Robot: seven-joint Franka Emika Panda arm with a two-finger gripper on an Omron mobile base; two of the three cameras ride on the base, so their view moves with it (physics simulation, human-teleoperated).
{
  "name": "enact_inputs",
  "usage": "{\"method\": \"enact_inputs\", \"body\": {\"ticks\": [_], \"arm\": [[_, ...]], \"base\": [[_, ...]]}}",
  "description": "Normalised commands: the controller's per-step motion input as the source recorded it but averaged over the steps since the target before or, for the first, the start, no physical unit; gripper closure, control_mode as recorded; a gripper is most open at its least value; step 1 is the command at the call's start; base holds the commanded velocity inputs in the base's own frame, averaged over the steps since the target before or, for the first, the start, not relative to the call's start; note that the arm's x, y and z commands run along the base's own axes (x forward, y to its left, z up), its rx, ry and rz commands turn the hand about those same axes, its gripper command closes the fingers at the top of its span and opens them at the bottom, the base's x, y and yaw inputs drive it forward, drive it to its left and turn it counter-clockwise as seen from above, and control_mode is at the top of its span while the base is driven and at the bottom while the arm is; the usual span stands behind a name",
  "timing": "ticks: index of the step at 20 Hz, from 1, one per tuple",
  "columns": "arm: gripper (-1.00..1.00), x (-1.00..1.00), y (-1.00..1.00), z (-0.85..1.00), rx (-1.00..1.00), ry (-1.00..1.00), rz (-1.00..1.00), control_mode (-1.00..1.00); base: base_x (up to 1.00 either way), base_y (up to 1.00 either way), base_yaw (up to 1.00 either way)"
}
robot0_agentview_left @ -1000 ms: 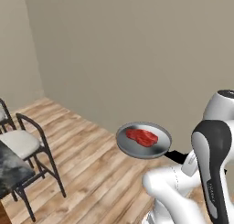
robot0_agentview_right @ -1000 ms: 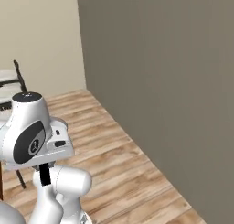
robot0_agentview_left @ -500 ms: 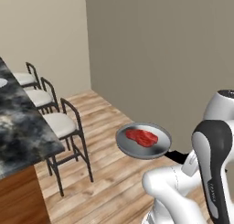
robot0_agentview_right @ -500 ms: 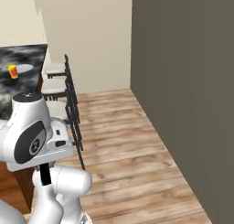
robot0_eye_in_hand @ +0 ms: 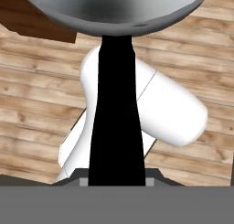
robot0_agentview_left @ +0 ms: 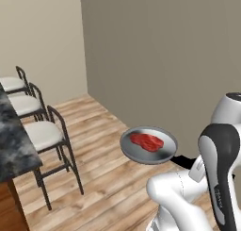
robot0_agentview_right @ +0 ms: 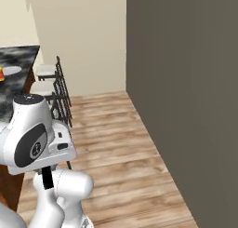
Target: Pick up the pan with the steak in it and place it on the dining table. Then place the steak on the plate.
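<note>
Jaws of your gripper (robot0_eye_in_hand: 117, 179) are clenched on the black handle of the pan (robot0_agentview_left: 148, 145), which you hold level in the air above the wood floor (robot0_agentview_left: 101, 178). Just beyond the jaws, the steak (robot0_agentview_left: 147, 141) lies in the middle of the pan. Farther off to the left, past three stools (robot0_agentview_left: 44, 136), stands the dark marbled counter (robot0_agentview_left: 14, 150), with the plate (robot0_agentview_right: 11, 70) on it.

Dark marbled dining table (robot0_agentview_right: 18, 78) carries a white plate (robot0_agentview_right: 10, 70); stools (robot0_agentview_left: 44, 133) stand alongside.
</note>
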Motion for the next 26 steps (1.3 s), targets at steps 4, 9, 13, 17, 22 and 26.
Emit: {"method": "enact_inputs", "body": {"ticks": [4,9,13,17,22,26], "arm": [[1.0,0.0,0.0,0.0,0.0,0.0,0.0,1.0],[1.0,0.0,0.0,0.0,0.0,0.0,0.0,1.0],[1.0,0.0,0.0,0.0,0.0,0.0,0.0,1.0],[1.0,0.0,0.0,0.0,0.0,0.0,0.0,1.0],[1.0,0.0,0.0,0.0,0.0,0.0,0.0,1.0],[1.0,0.0,0.0,0.0,0.0,0.0,0.0,1.0]], "base": [[0.18,-1.0,0.0],[0.13,-1.0,0.0],[0.35,-0.68,0.0],[0.71,-0.35,0.0],[0.99,-0.16,0.0],[1.0,-0.03,-0.03]]}}
